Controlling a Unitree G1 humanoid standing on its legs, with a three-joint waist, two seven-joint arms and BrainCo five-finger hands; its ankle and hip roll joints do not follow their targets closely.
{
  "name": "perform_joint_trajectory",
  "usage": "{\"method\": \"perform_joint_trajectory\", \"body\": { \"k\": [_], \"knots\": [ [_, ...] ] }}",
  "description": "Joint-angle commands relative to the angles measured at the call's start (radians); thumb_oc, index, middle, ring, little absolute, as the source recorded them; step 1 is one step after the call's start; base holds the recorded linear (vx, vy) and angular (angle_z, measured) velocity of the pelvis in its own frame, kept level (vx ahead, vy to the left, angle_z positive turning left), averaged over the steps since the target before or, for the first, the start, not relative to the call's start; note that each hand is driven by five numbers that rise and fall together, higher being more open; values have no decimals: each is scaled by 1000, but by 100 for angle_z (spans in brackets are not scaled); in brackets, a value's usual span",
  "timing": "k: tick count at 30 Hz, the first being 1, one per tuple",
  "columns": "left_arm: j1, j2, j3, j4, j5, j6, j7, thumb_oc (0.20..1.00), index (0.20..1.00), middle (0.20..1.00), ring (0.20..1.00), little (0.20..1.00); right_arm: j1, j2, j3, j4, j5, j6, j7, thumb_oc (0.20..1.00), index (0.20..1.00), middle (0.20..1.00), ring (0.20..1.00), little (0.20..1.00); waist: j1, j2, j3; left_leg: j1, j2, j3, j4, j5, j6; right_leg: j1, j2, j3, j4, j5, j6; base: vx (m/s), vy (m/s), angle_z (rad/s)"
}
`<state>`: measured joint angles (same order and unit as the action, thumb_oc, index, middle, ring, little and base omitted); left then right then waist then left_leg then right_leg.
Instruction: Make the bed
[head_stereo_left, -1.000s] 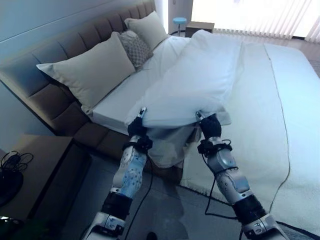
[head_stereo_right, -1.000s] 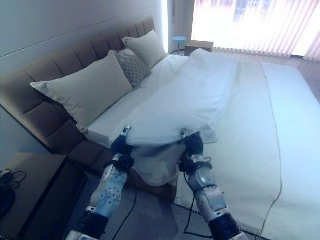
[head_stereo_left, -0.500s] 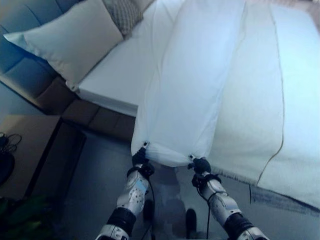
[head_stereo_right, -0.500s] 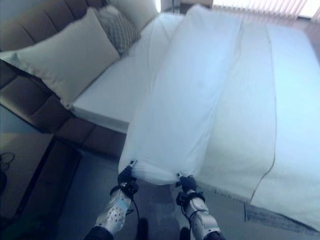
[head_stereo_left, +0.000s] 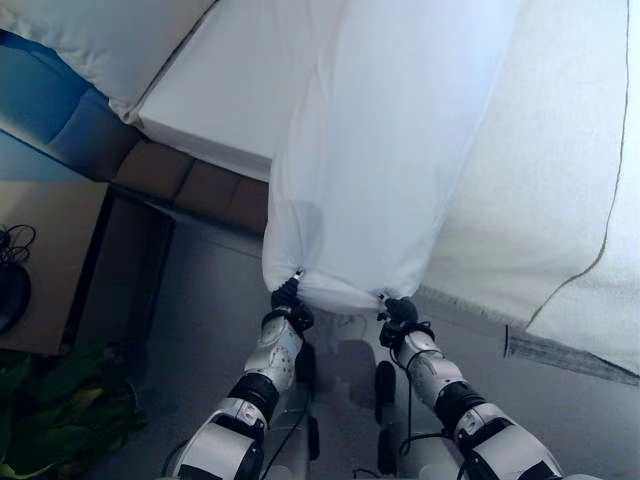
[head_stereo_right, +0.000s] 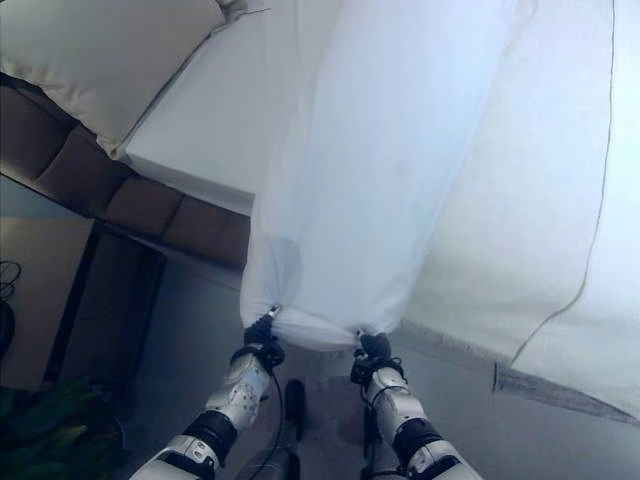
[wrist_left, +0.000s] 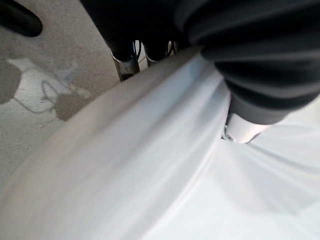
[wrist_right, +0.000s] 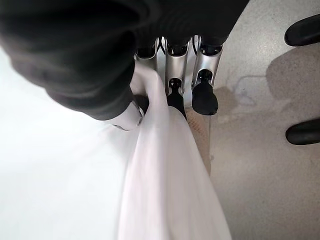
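White sheet hangs as a long band from the upper middle of the left eye view down to the lower middle, where its bottom edge is gathered between the two hands. At the band's lower left corner, the left hand has its fingers curled round the cloth; in the left wrist view the sheet is drawn taut between the fingers and the thumb. At the lower right corner, the right hand pinches the cloth in the same way; in the right wrist view a fold of it passes between the dark-tipped fingers and the thumb. The two hands are near each other, with the sheet's edge sagging slightly between them above the grey floor. The bed lies behind the sheet in the upper part of the frame, with a pillow at upper left and a cream blanket covering the right side. A wooden nightstand sits at the left edge, and a green plant shows in the lower left corner.
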<state>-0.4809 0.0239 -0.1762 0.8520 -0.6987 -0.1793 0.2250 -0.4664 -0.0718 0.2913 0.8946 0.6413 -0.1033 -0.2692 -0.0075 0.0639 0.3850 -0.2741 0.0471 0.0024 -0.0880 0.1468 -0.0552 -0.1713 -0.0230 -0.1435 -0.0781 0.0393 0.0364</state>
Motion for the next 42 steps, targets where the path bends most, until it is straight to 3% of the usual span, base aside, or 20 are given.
{"method": "perform_joint_trajectory", "body": {
  "k": [1, 3, 4, 5, 6, 18, 23, 25, 29, 33, 34, 35, 37, 38, 39, 41, 42],
  "knots": [
    [91, 214, 82, 141, 5, -34, 109, 200, 200, 200, 200, 200, 59, -78, -60, 84, 35, -28, -78, 200, 200, 200, 200, 200, 41, -49, 22, -59, -82, 46, 1, -23, -4, -127, -67, 31, 52, 56, 79, 19, 8, -3],
    [77, 218, 77, 158, 13, -31, 118, 200, 200, 200, 200, 200, 43, -79, -61, 101, 34, -28, -86, 200, 200, 200, 200, 200, 42, -47, 27, -72, -84, 47, 1, -22, -6, -133, -67, 30, 39, 65, 81, 17, 8, -1],
    [68, 221, 74, 177, 22, -23, 115, 322, 322, 322, 322, 322, 31, -82, -58, 118, 29, -24, -81, 200, 200, 200, 200, 200, 42, -48, 30, -77, -85, 48, 1, -21, -7, -136, -66, 29, 33, 68, 83, 36, 23, 2],
    [61, 224, 71, 196, 32, -17, 116, 1000, 1000, 1000, 1000, 1000, 22, -85, -55, 134, 25, -18, -82, 736, 736, 736, 736, 736, 41, -47, 32, -81, -85, 48, 1, -20, -8, -138, -67, 28, 30, 71, 83, 0, 0, 0],
    [60, 224, 71, 197, 32, -17, 115, 1000, 1000, 1000, 1000, 1000, 22, -85, -55, 135, 26, -18, -82, 1000, 1000, 1000, 1000, 1000, 41, -47, 32, -82, -85, 48, 1, -20, -8, -138, -67, 28, 29, 71, 83, 0, 0, 0],
    [84, 240, 84, 333, 173, 53, 100, 1000, 1000, 1000, 1000, 1000, 32, -146, -94, 321, -103, 54, -40, 1000, 1000, 1000, 1000, 1000, 40, -40, 11, -50, -92, 69, 1, -36, -10, -102, -67, 30, 5, 73, 90, 24, 6, 2],
    [189, 222, 124, 374, 224, 87, 55, 1000, 1000, 1000, 1000, 1000, 157, -201, -202, 367, -132, 78, -18, 1000, 1000, 1000, 1000, 1000, 21, -17, -33, 33, -92, 70, 1, -62, -2, -43, -69, 23, 55, 18, 81, 52, -39, 0],
    [241, 219, 147, 397, 257, 104, 30, 1000, 1000, 1000, 1000, 1000, 223, -211, -259, 366, -126, 78, -3, 1000, 1000, 1000, 1000, 1000, 5, -6, -68, 94, -83, 67, 1, -75, 1, -3, -65, 20, 110, -30, 71, 76, -75, 1],
    [275, 225, 163, 395, 260, 106, 10, 1000, 1000, 1000, 1000, 1000, 266, -216, -259, 321, -159, 77, 25, 1000, 1000, 1000, 1000, 1000, -13, -7, -94, 152, -69, 64, 1, -78, -3, 36, -56, 24, 160, -72, 58, 45, -118, 0],
    [312, 235, 162, 264, 217, 91, -35, 1000, 1000, 1000, 1000, 1000, 301, -237, -230, 158, -205, 63, 48, 1000, 1000, 1000, 1000, 1000, -19, -17, -119, 188, -51, 60, 63, -96, -8, 82, -37, 31, 167, -97, 39, 18, -197, -3],
    [326, 240, 143, 125, 186, 76, -67, 1000, 1000, 1000, 1000, 1000, 312, -262, -203, 13, -251, 46, 62, 1000, 1000, 1000, 1000, 1000, -16, -34, -108, 166, -57, 64, 197, -124, -19, 112, -38, 28, 165, -102, 28, -14, -127, -1],
    [326, 240, 143, 125, 186, 76, -67, 1000, 1000, 1000, 1000, 1000, 312, -262, -203, 13, -251, 46, 62, 1000, 1000, 1000, 1000, 1000, -16, -34, -110, 163, -56, 63, 197, -123, -19, 109, -38, 27, 164, -101, 28, -17, -177, 2],
    [322, 244, 114, 8, 163, 59, -97, 1000, 1000, 1000, 1000, 1000, 293, -301, -168, -115, -282, 26, 89, 1000, 1000, 1000, 1000, 1000, -4, -46, -95, 110, -75, 40, 313, -122, -27, 125, -45, 25, 171, -107, 17, 2, -78, 5],
    [308, 247, 100, -11, 161, 56, -105, 1000, 1000, 1000, 1000, 1000, 274, -313, -160, -123, -290, 22, 90, 1000, 1000, 1000, 1000, 1000, 1, -49, -92, 79, -80, 28, 325, -122, -26, 131, -50, 24, 170, -112, 17, 111, -53, 10],
    [265, 260, 74, -69, 140, 49, -112, 1000, 1000, 1000, 1000, 1000, 212, -332, -123, -180, -299, 22, 99, 1000, 1000, 1000, 1000, 1000, 12, -49, -102, 18, -81, 34, 256, -108, -16, 146, -43, 32, 162, -119, 24, 160, -33, 12],
    [220, 281, 45, -116, 115, 40, -113, 1000, 1000, 1000, 1000, 1000, 150, -344, -95, -202, -274, 23, 106, 1000, 1000, 1000, 1000, 1000, 31, -43, -115, -36, -74, 36, 195, -44, -18, 159, -27, 45, 154, -128, 27, 183, 10, 18],
    [220, 281, 45, -115, 115, 40, -113, 1000, 1000, 1000, 1000, 1000, 149, -344, -95, -202, -274, 23, 106, 1000, 1000, 1000, 1000, 1000, 31, -42, -117, -39, -73, 35, 193, -42, -18, 156, -26, 45, 153, -126, 27, 252, 75, 3]
  ]
}}
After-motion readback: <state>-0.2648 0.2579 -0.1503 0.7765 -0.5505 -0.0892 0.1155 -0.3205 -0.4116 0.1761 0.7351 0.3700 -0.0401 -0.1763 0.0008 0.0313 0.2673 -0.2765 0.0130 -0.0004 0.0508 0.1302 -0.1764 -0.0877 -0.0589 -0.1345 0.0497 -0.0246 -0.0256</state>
